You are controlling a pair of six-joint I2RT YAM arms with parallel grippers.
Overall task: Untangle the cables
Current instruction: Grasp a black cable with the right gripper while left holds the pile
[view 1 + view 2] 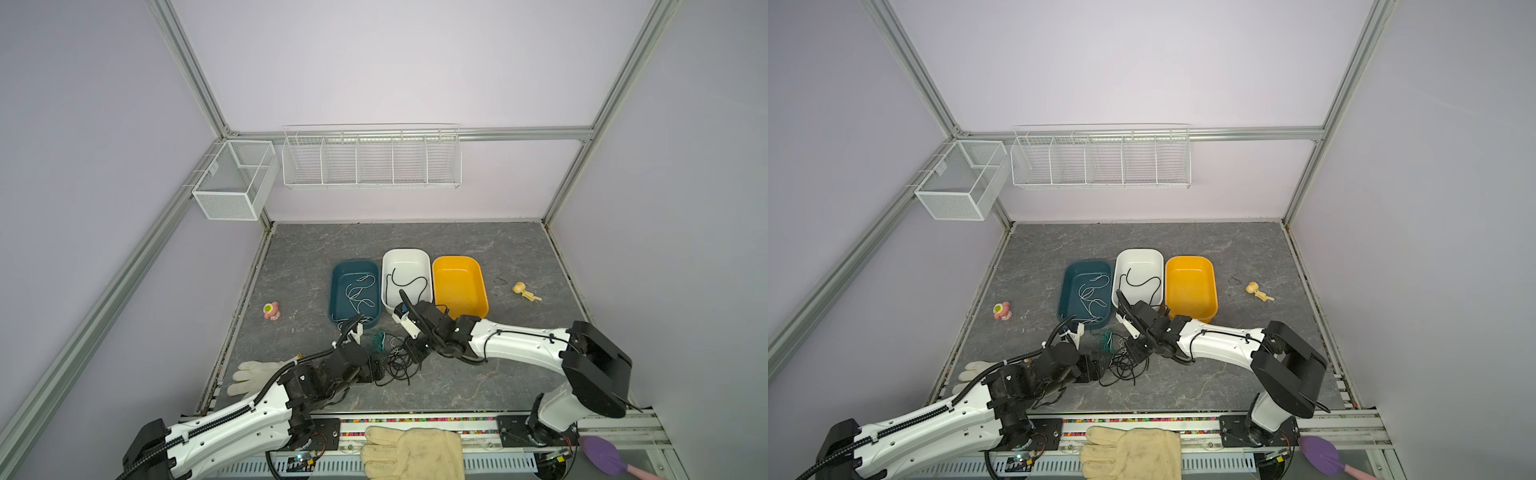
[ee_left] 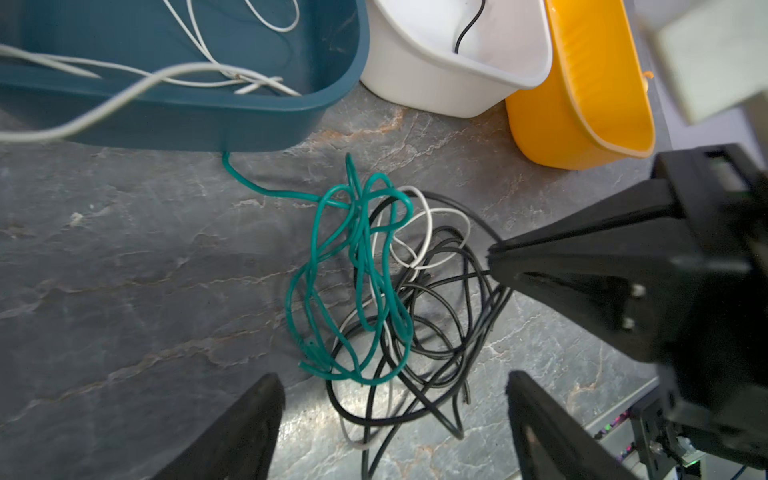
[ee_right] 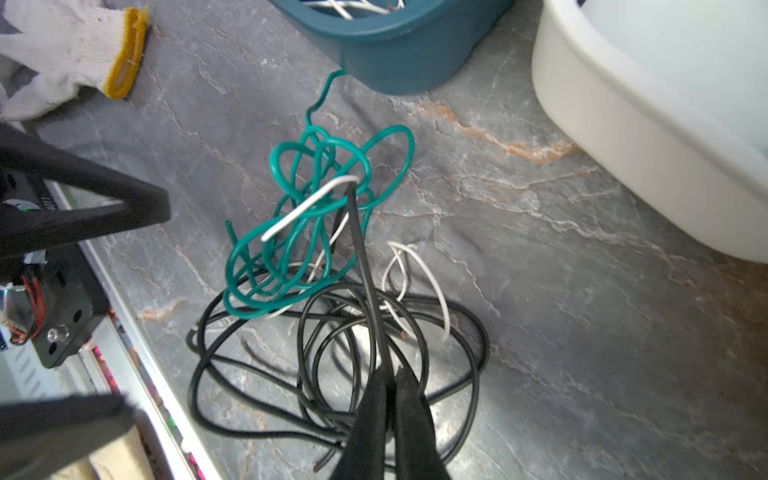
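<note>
A tangle of cables (image 1: pixel 395 359) (image 1: pixel 1121 359) lies on the grey tabletop in front of the bins. A teal-green cable (image 2: pixel 361 249) (image 3: pixel 299 232) is knotted over black cables (image 2: pixel 436 332) (image 3: pixel 257 357), with a white cable (image 2: pixel 419 232) (image 3: pixel 419 282) threaded through them. My right gripper (image 3: pixel 392 372) (image 1: pixel 411 351) is shut on one black strand that runs taut up into the knot. My left gripper (image 2: pixel 395 386) (image 1: pixel 378 365) stands open, its fingers either side of the heap's near edge, gripping nothing. One teal-green end touches the teal bin's wall (image 2: pixel 224 137).
Three bins stand behind the heap: a teal bin (image 1: pixel 334 291) holding white cables (image 1: pixel 357 293), a white bin (image 1: pixel 405 251) holding a black cable (image 1: pixel 409 282), and a yellow bin (image 1: pixel 455 258). A white glove (image 1: pixel 253 376), pink toy (image 1: pixel 272 311) and yellow toy (image 1: pixel 524 290) lie around.
</note>
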